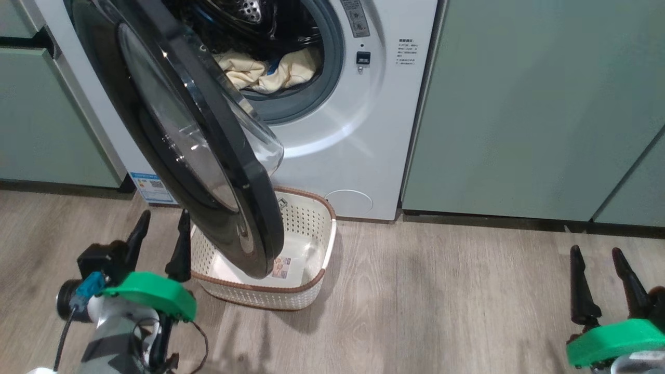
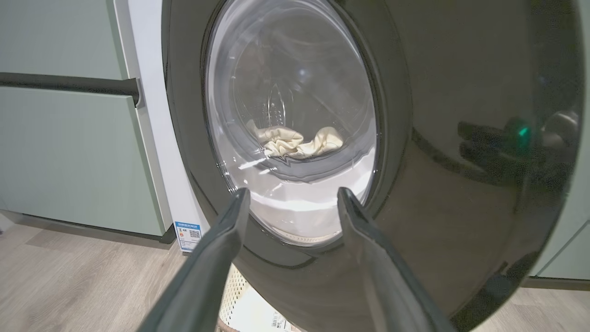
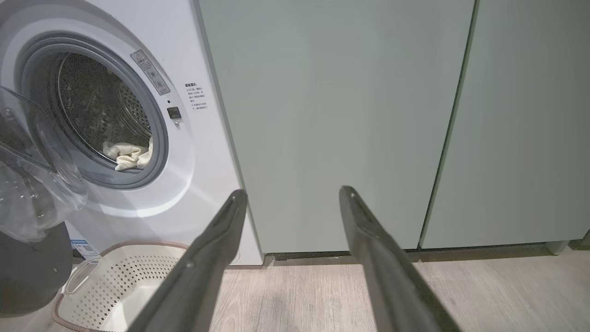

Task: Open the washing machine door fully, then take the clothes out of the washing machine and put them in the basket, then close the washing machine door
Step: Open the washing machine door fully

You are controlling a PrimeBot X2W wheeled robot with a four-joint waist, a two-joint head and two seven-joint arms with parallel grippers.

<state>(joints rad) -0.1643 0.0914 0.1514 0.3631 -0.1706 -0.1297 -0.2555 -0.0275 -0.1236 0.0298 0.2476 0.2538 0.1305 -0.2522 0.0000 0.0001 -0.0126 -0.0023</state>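
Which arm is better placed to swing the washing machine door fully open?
Probably the left. The left gripper, open, sits right beside the washing machine door, facing its black rim. The right gripper, also open, is far off before the green cabinets.

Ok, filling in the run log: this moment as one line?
door: partly open | clothes: in drum | basket: on floor by door | left gripper: open, facing door | right gripper: open, empty
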